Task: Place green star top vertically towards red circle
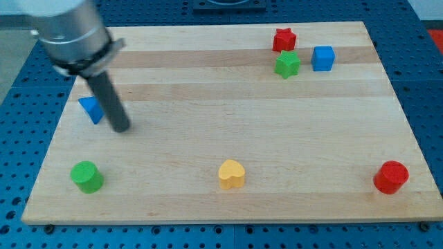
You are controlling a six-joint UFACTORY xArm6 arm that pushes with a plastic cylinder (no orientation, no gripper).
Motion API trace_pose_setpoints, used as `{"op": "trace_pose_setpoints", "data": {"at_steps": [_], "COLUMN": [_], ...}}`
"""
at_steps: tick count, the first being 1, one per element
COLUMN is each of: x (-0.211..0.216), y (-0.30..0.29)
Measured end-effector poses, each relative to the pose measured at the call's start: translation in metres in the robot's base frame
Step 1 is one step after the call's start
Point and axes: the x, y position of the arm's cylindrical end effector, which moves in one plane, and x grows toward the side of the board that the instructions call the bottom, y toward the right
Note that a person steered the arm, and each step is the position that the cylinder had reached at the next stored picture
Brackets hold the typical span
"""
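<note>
My tip (121, 128) is moving near the tabletop's (208, 90) left edge, just beside the blue triangle (91, 109); there are no jaws on this rod. The green star (286, 64) is sitting at the view's top right, touching the red star (283, 39), with the blue cube (322, 58) just beside. The red circle (391, 177) is lying at the bottom right, well apart.

Robotics lab bench

A wooden board (228, 104) lies on a blue perforated bench (17, 104), beneath a metal robot arm (73, 31).
</note>
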Motion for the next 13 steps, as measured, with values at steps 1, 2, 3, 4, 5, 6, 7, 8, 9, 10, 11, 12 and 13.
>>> {"op": "trace_pose_setpoints", "data": {"at_steps": [1, 2, 3, 4, 5, 6, 7, 8, 9, 10, 11, 12, 13], "x": [-0.034, -0.093, -0.116, -0.116, -0.116, -0.127, -0.127, -0.141, -0.147, -0.147, -0.156, -0.135, -0.112], "y": [0.096, 0.123, 0.127, 0.18, 0.191, 0.219, 0.221, 0.225, 0.235, 0.236, 0.251, 0.288, 0.319]}}
